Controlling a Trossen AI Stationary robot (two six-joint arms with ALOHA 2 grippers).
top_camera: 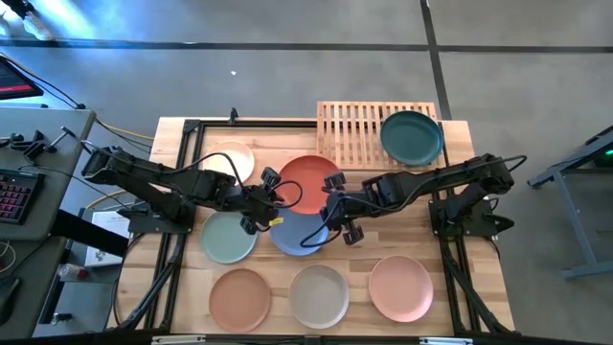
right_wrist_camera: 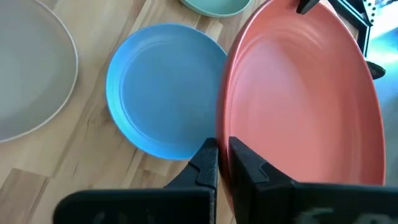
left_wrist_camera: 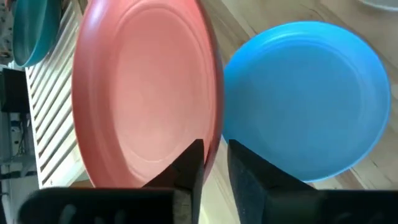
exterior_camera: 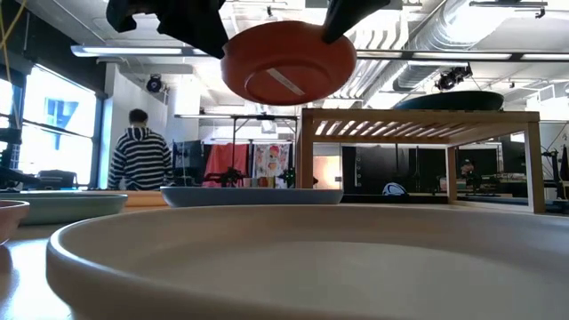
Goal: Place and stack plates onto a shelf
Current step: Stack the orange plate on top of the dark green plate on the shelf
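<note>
The red-orange plate point(top_camera: 308, 182) hangs in the air above the table's middle, between both grippers, high over the blue plate point(top_camera: 299, 235). My right gripper point(right_wrist_camera: 222, 148) is shut on its right rim. At the plate's left rim, my left gripper point(left_wrist_camera: 214, 152) stands open with one finger on either side; a strip of light shows between the rim and the outer finger point(left_wrist_camera: 245, 171). The dark teal plate point(top_camera: 412, 137) lies flat on the right part of the slatted shelf point(top_camera: 359, 134) at the far edge. My right gripper pinches the red-orange plate's rim point(right_wrist_camera: 224, 134) on its right side, one finger over the upper face and one under it. The fingers slant down from the table's right. The plate is lifted clear, slightly tilted. My left gripper: whether the inner finger point(left_wrist_camera: 189, 165) touches the plate, I cannot tell.
On the table lie the cream plate point(top_camera: 230, 161) at the far left, the pale green plate point(top_camera: 228, 237) at the left, and terracotta point(top_camera: 239, 297), beige point(top_camera: 319, 295) and pink point(top_camera: 400, 286) plates along the near edge. The shelf's left part is bare slats. A person stands in the room beyond.
</note>
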